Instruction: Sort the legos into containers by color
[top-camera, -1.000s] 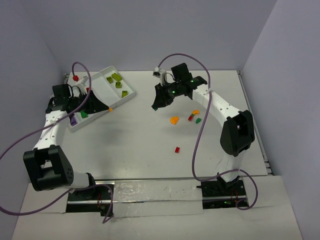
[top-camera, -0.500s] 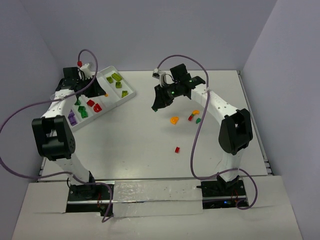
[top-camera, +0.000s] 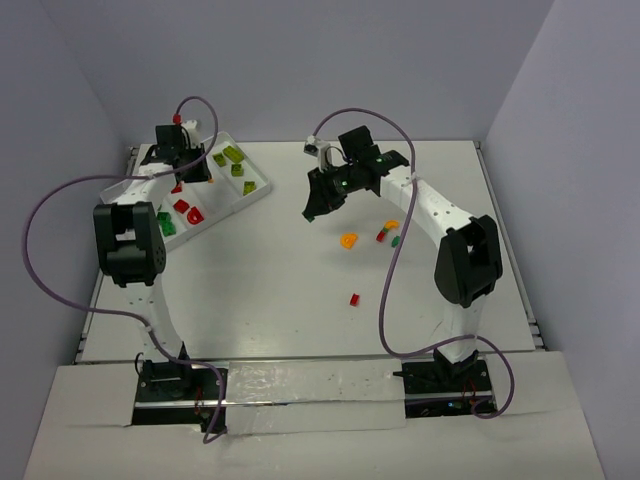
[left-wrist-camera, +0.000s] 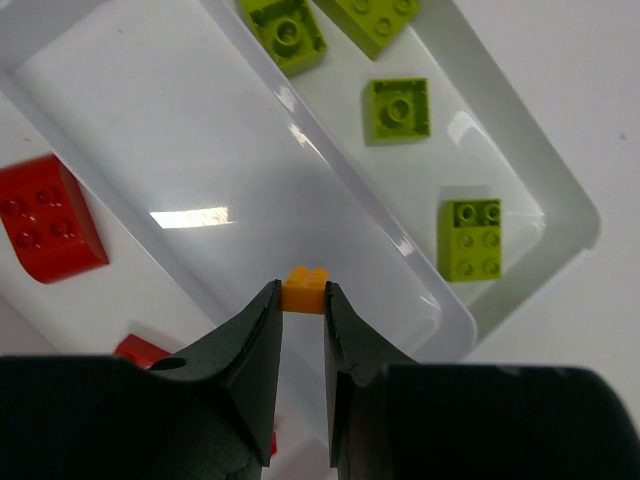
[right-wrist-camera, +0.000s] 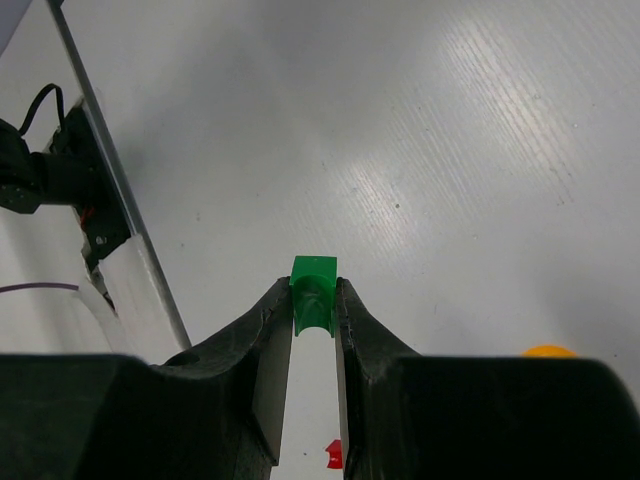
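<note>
left wrist view: my left gripper (left-wrist-camera: 303, 302) pinches the tiny orange hard-plastic lego brick (left-wrist-camera: 305, 288) by its flat sides, right at the jaw tips. beyond the tips lies the flat white plastic tray (left-wrist-camera: 460, 320). i judge the brick light, rigid and slick. my right gripper (right-wrist-camera: 314, 305) pinches a small green plastic lego brick (right-wrist-camera: 313, 288) the same way.

tray (top-camera: 228, 197) far left, loose bricks (top-camera: 383, 235) right of centre

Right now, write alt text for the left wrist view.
The left hand pinches a small orange brick over a bare compartment of the white tray. Lime bricks lie in the compartment on the right, red bricks on the left.
</note>
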